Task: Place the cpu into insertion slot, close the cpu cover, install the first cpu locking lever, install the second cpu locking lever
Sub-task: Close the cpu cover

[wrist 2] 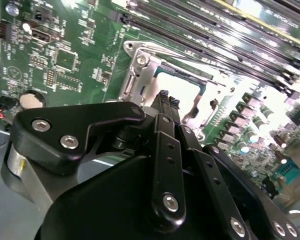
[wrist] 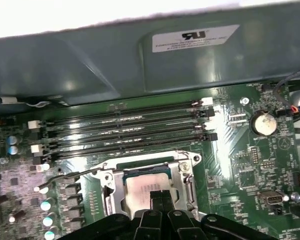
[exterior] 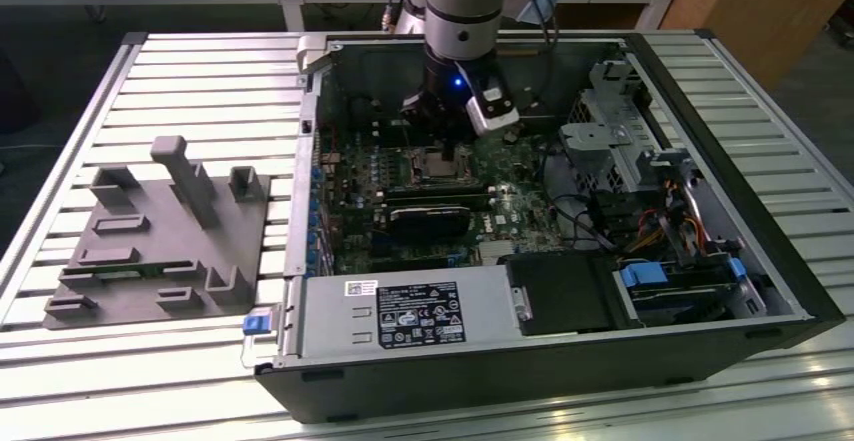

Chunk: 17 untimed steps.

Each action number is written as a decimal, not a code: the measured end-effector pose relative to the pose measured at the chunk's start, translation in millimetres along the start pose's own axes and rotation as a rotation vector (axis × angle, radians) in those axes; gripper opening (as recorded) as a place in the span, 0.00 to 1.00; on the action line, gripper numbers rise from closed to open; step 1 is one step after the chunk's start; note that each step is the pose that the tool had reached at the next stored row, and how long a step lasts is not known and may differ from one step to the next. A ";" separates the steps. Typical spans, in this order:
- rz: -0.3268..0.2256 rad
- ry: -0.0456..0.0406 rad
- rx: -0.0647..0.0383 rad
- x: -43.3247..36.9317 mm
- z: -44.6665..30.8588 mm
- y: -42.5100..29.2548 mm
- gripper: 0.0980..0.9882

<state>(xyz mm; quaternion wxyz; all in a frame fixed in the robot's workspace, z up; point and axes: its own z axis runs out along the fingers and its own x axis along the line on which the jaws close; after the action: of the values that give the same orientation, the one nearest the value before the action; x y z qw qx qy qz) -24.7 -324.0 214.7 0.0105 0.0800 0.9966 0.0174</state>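
Exterior view's left: grey jig [exterior: 154, 236] on counter [exterior: 120, 381]. Right of it: open computer case [exterior: 561, 361].
Gripper [exterior: 437, 131] straight above insertion slot [exterior: 438, 168].
First wrist view:
- fingers [wrist: 157, 200] clenched together, empty
- cpu [wrist: 147, 184] seated in slot, directly under tips
- cpu cover [wrist: 186, 172] flat over it
- wire lever [wrist: 65, 176] sticking out sideways, looks unlatched

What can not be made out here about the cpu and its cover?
1. First wrist view: the gripper hides the near edge of the cpu and cover.
2. Second wrist view: the gripper hides much of the cpu.
3. Exterior view: the slot is too small to show whether the cover is shut.
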 end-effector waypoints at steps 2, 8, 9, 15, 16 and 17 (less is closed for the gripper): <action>0.000 -0.0006 0.000 1.2 0.8 -0.8 0.01; 0.000 -0.0005 0.000 7.0 2.3 -2.0 0.01; 0.000 -0.0005 0.000 8.0 2.5 -2.2 0.01; 0.000 -0.0006 0.000 17.7 3.1 -3.8 0.01; 0.000 -0.0005 0.000 19.6 3.2 -4.1 0.01; 0.000 -0.0006 0.000 21.3 3.3 -4.3 0.01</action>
<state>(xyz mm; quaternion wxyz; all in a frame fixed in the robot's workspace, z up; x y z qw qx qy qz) -46.3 -324.8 210.9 0.0108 0.0799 0.9966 0.0175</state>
